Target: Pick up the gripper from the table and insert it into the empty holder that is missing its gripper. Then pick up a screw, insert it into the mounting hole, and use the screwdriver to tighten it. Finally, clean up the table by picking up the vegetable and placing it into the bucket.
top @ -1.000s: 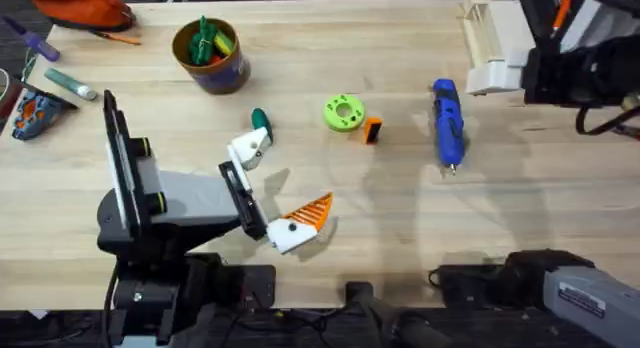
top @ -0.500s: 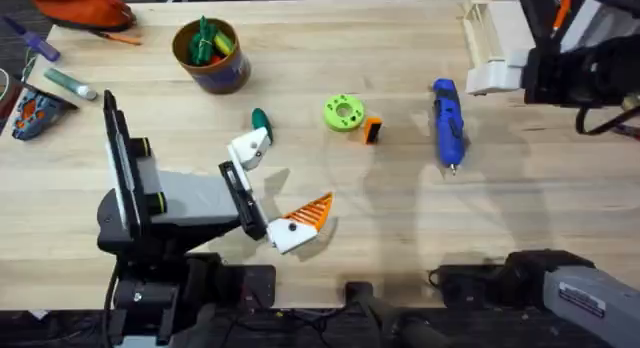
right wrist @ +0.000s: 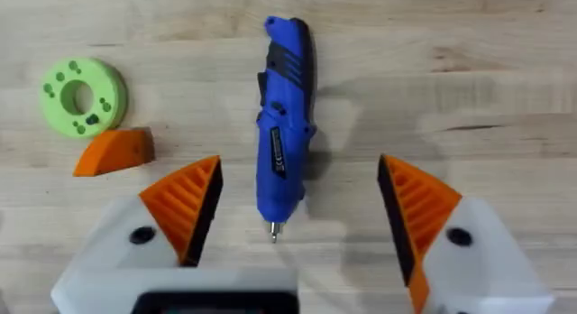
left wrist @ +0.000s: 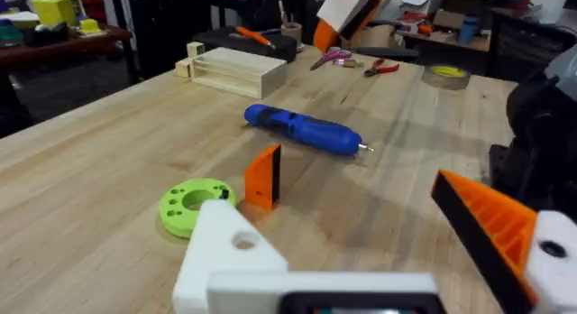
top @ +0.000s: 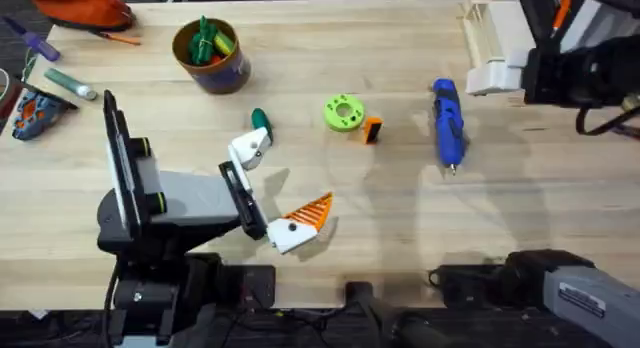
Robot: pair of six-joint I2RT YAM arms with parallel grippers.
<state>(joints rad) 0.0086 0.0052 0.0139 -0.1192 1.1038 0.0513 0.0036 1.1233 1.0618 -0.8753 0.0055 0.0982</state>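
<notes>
the left gripper [top: 278, 188] is seen low over the table [top: 400, 208] with its jaws spread wide and nothing held between them. one of its fingers is the plain white holder [top: 249, 148], bare of any pad; the other finger [top: 300, 223] carries an orange ribbed pad. in the left wrist view the holder [left wrist: 230, 251] sits in the foreground, and the loose gripper [left wrist: 263, 177] stands on the wood just beyond its tip, apart from it. the lime-green disc [left wrist: 196, 204] lies just beside that orange block, also ahead of the holder's tip. a small dark green piece [top: 260, 119] is seen just past the holder's tip in the overhead view, perhaps touching it; contact cannot be told.

the right gripper [right wrist: 297, 215] is held above the table with its jaws wide open and empty. the screwdriver [right wrist: 284, 115] lies flat on the wood, its metal tip pointing into the gap between the two orange pads, touched by neither. the gripper [right wrist: 114, 152] and the disc [right wrist: 83, 96] lie outside one of those fingers [right wrist: 185, 206], well clear of it.

the bucket [top: 210, 56] stands far from both sets of fingers, with green and yellow items inside it; the vegetable [top: 205, 38], the dark green piece by the holder's tip, is still on the table.
</notes>
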